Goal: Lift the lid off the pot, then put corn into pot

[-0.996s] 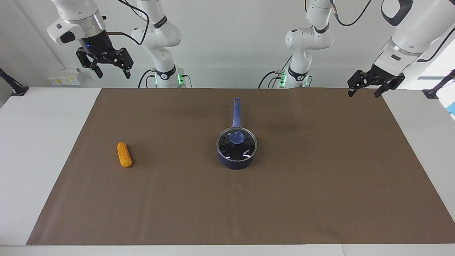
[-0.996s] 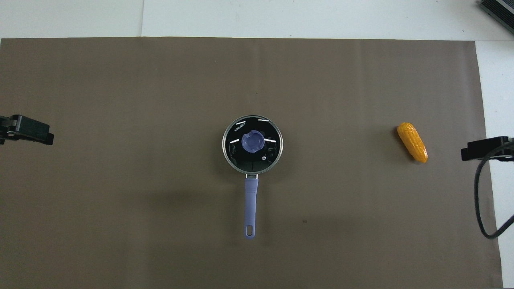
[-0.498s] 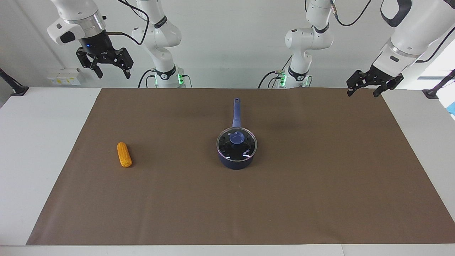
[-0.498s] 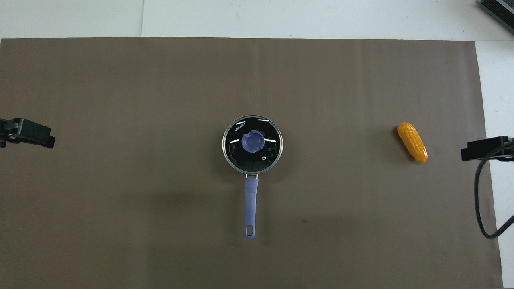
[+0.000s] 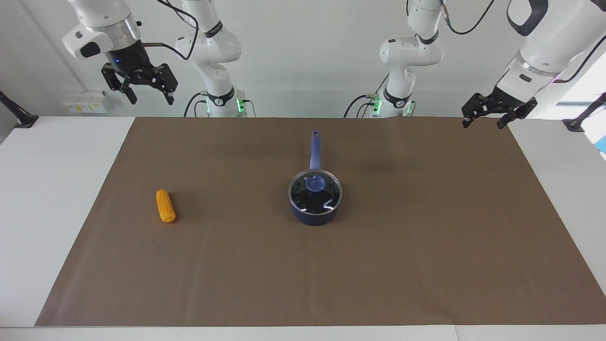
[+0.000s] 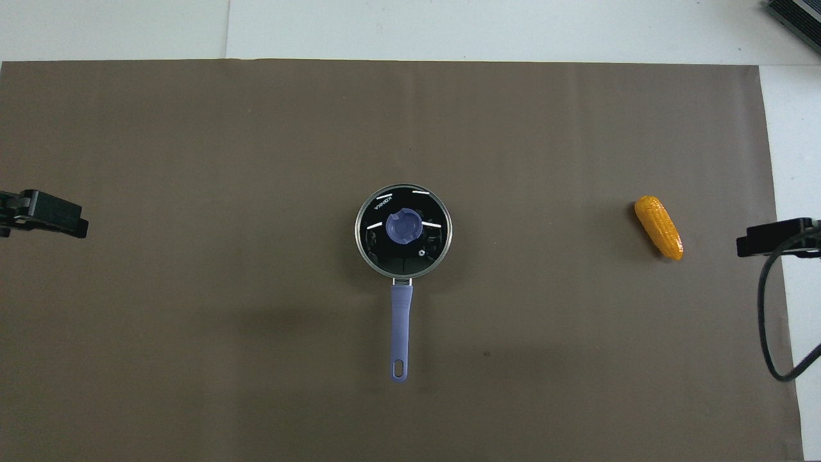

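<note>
While the lid (image 5: 315,192) sits on the pot (image 5: 314,215), corn (image 5: 165,206) lies toward the right arm's end; both left gripper (image 5: 487,120) and right gripper (image 5: 149,98) hang high, fingers apart.

table (image 5: 52,199): white top, bare along both ends | brown mat (image 5: 426,237): lies flat over most of the table, from the robots' edge almost to the edge farthest from them | small white box (image 5: 85,102): by the wall, toward the right arm's end
</note>
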